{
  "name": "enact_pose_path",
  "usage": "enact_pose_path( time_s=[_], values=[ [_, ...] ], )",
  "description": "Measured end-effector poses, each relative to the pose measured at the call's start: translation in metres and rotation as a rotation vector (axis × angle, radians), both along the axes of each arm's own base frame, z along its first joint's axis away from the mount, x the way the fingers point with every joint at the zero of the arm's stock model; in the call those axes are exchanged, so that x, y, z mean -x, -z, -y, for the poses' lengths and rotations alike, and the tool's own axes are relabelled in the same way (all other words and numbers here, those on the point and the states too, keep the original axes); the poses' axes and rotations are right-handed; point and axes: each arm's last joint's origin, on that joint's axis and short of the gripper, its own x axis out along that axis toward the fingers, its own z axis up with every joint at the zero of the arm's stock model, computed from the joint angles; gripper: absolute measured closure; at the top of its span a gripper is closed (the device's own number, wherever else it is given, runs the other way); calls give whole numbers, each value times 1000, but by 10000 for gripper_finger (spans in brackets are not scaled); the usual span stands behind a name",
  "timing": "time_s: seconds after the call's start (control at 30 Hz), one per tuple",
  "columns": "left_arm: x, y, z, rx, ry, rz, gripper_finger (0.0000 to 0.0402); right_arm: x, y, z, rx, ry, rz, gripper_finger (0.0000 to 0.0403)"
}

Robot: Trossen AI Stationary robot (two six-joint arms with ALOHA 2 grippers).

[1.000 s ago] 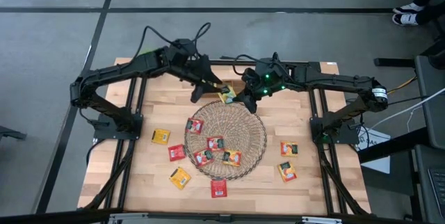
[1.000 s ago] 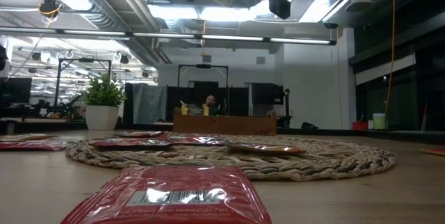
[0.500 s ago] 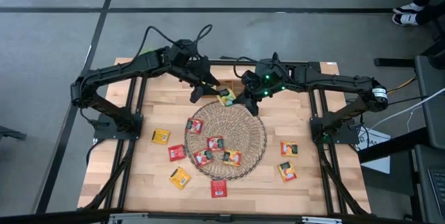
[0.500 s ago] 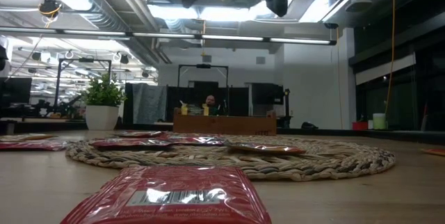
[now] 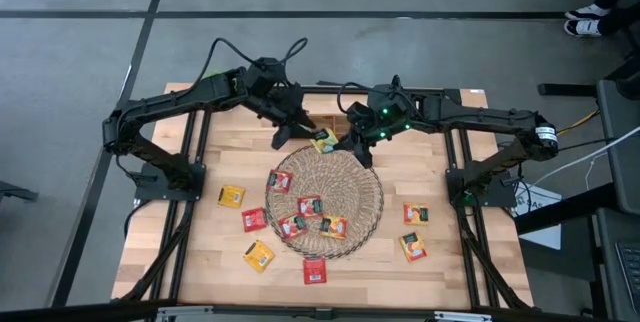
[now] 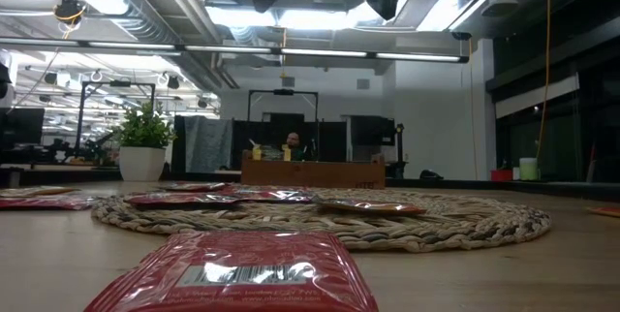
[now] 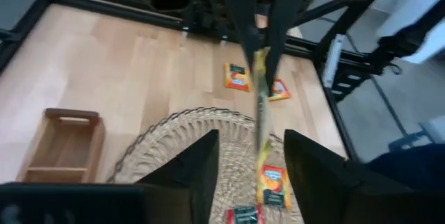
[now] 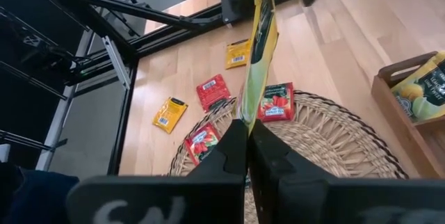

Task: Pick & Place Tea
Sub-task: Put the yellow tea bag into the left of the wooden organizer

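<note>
Currently, front to back on the bench (image 5: pixel 225 152): one red sachet (image 5: pixel 314 271) lies flat nearest the front edge and fills the foreground of the low view. Just behind it are a yellow sachet (image 5: pixel 258 254) on the left and an orange one (image 5: pixel 412 247) on the right. Further in, another orange one (image 5: pixel 415 213) sits right of the wicker mat (image 5: pixel 370 197), with a red one (image 5: pixel 253 219) and a yellow one (image 5: pixel 231 196) to its left. All six are off the mat.

On the mat are four sachets, all flat: three red (image 5: pixel 292 225) (image 5: pixel 309 205) (image 5: pixel 280 180) and one yellow (image 5: pixel 333 227).

Both arms meet in the air above the mat's far rim. The right claw (image 8: pixel 247 125) is pinched closed on the edge of a yellow-green sachet (image 8: pixel 261 36), which stands edge-up from its fingertips, clear of the mat. The left claw (image 7: pixel 250 140) faces it from the other side. Its fingers (image 7: pixel 195 175) are spread, and the same sachet sits edge-on in the gap with daylight visible on both sides, so there's no contact from the left that I can see.

Behind the claws, at the bench's far edge, is a small wooden box (image 7: pixel 69 144). The right wrist view shows more yellow sachets inside it.

In the room beyond are a potted plant (image 6: pixel 143 128) and a person (image 6: pixel 293 142) seated at a desk, far off.
</note>
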Motion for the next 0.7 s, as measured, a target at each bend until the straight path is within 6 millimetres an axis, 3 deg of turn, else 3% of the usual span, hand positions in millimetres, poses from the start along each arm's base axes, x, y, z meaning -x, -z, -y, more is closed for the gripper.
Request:
enact_pose_path(
  time_s=[0.3,0.7],
  values=[
    [0,0,1,7,30,7,317,0,0,0,5,-1,3,398],
    [1,2,2,28,23,-24,338,-2,-3,0,22,-7,37,398]
  ],
)
